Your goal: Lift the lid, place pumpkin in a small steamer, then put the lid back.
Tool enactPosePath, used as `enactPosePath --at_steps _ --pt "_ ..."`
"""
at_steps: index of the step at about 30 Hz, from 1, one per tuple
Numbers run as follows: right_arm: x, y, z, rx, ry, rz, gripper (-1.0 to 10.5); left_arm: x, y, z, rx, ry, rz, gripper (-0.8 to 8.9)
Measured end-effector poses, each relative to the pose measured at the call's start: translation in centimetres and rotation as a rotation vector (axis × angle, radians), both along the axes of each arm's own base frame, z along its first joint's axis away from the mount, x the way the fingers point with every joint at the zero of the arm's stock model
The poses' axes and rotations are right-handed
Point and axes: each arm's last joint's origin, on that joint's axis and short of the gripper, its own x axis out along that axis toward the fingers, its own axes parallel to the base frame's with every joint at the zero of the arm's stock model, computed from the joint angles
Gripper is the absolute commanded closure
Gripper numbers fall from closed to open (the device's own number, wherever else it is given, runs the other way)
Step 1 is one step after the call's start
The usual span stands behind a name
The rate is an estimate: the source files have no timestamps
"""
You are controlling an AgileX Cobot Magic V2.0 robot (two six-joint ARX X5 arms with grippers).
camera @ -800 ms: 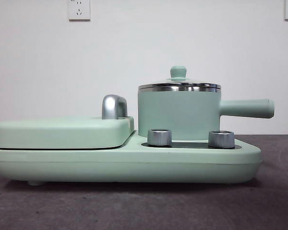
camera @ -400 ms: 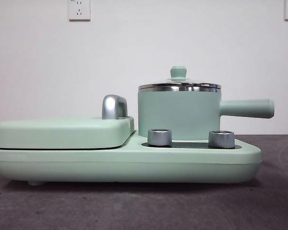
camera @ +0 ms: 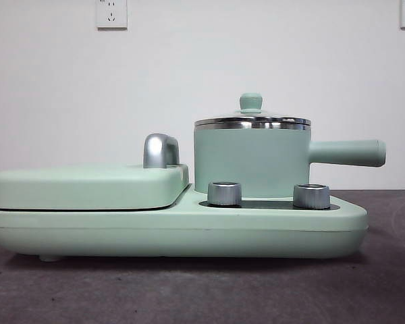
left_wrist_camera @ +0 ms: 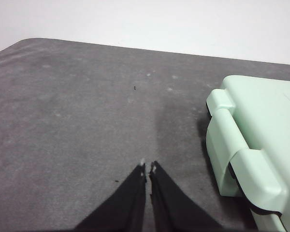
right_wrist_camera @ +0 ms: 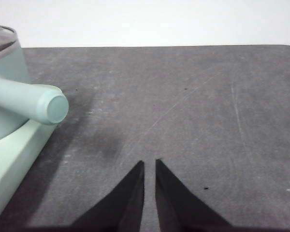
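Dark grey felt-like tabletop [camera: 202,290] ran from the camera back to a white wall w/ two sockets. Nearest you, the wide mint-green appliance base [camera: 175,233] sat flat on it, two silver knobs [camera: 225,194] at its front edge. Behind those, the small steamer [camera: 251,162] stood upright on the base, side handle [camera: 347,153] pointing out level. The lid [camera: 252,120] sat seated on its rim, knob up. Beside it lay the flat grill cover [camera: 88,187] w/ chrome handle [camera: 160,150]. You had no view of the pumpkin. Left gripper [left_wrist_camera: 148,168] hovered over bare table near the base's hinged end, jaws closed, empty. Right gripper [right_wrist_camera: 149,164] hovered beyond the handle tip, jaws near-closed, empty.
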Motion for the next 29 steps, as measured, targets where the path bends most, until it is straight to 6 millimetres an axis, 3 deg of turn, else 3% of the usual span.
enactPosePath --at_steps 29 --pt "0.01 0.00 0.03 -0.017 -0.005 0.002 9.1 0.00 0.00 0.00 0.000 0.000 0.000 7.88"
